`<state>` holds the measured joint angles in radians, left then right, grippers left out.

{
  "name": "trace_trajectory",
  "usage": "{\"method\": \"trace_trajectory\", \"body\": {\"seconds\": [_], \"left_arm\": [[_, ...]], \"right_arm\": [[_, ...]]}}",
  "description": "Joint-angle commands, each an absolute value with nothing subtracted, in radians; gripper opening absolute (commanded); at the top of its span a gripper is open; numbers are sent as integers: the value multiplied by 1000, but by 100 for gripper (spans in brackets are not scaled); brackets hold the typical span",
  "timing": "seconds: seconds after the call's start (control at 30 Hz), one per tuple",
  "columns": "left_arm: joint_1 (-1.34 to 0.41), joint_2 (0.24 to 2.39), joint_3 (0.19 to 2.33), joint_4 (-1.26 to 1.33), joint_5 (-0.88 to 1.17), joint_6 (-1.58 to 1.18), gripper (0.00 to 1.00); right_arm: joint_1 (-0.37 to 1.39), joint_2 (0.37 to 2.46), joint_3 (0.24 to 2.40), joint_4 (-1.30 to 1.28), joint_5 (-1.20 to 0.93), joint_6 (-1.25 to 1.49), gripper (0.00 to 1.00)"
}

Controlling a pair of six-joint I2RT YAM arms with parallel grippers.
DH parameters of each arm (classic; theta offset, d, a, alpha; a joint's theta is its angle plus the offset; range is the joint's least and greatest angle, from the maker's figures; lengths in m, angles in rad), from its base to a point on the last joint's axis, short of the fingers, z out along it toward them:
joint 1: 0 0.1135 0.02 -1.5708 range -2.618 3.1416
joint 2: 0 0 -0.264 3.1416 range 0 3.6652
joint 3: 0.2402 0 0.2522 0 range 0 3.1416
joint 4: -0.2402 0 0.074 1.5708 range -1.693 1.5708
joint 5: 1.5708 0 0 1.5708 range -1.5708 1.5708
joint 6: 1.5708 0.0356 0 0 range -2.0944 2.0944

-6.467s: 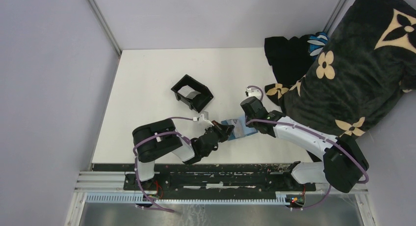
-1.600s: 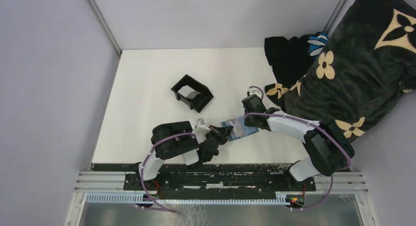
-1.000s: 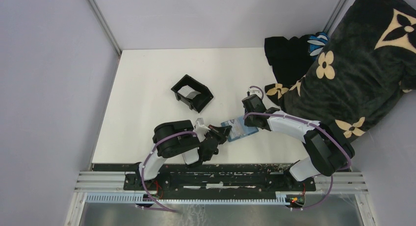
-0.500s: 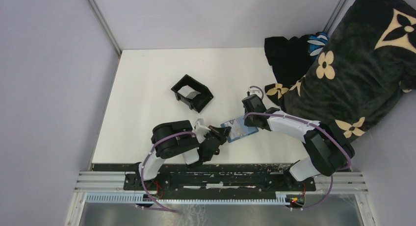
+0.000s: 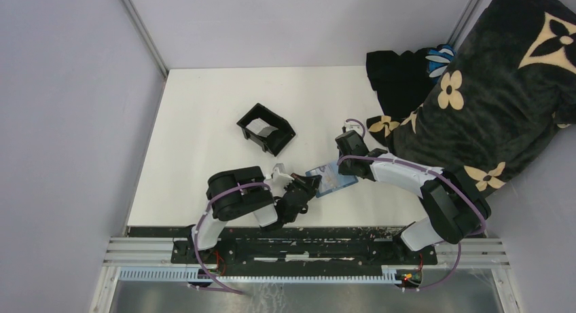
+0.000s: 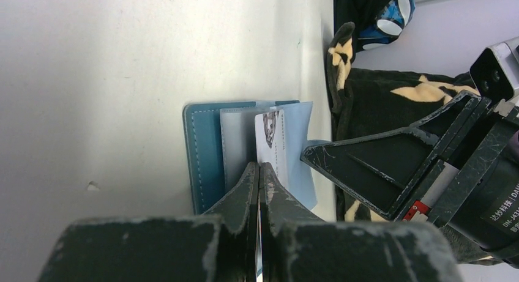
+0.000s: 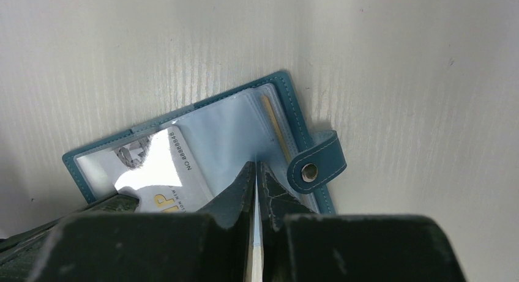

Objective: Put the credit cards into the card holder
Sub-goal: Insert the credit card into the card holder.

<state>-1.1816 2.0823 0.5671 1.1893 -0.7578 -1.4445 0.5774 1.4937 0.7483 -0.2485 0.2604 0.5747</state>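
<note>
Fingers first: the left fingers (image 6: pixel 253 177) are pressed together on a pale credit card (image 6: pixel 270 146) bearing a small picture, whose free end is laid over the open card holder (image 6: pixel 205 152). The right fingers (image 7: pixel 247 175) are likewise closed. A thin pale sheet is nipped between them, apparently one of the holder's clear leaves, though which leaf cannot be told.

From the right wrist, a printed number on the card and a snap tab (image 7: pixel 312 168) at 3 o'clock of the holder are shown; neither can be made out from above. From the left wrist, the right fingers are seen at 3 o'clock of the card, just beside the holder's edge.

Only the overhead view gives the wider layout. The holder lies on the white surface (image 5: pixel 204 123) between the two sets of fingers, at 4 o'clock from a black box (image 5: pixel 266 128). A dark flowered blanket (image 5: pixel 489 89) is piled at 2 o'clock. In that view the fingertips are too small to be judged, and the card cannot be separated from the holder. Whether the card has entered a pocket cannot be told.
</note>
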Motion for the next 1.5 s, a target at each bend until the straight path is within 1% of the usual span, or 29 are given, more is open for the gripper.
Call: {"method": "trace_trajectory", "body": {"seconds": [0.0, 0.57, 0.87, 1.07, 1.23, 1.47], "left_arm": [[-1194, 2050, 591, 1126, -788, -1434, 3], [-1199, 2055, 616, 1139, -836, -1380, 3], [-1199, 2058, 640, 1122, -811, -1324, 3], [-1200, 2086, 669, 1103, -792, -1297, 3], [-1199, 2103, 688, 1081, -785, -1290, 3], [-1199, 2120, 711, 1059, -770, -1288, 3]], "right_arm": [[568, 1526, 727, -270, 250, 565, 8], [568, 1514, 727, -286, 252, 552, 8], [568, 1496, 733, -304, 243, 542, 9], [567, 1477, 746, -326, 250, 532, 12], [569, 1462, 761, -341, 273, 531, 19], [565, 1462, 797, -367, 316, 537, 23]]}}
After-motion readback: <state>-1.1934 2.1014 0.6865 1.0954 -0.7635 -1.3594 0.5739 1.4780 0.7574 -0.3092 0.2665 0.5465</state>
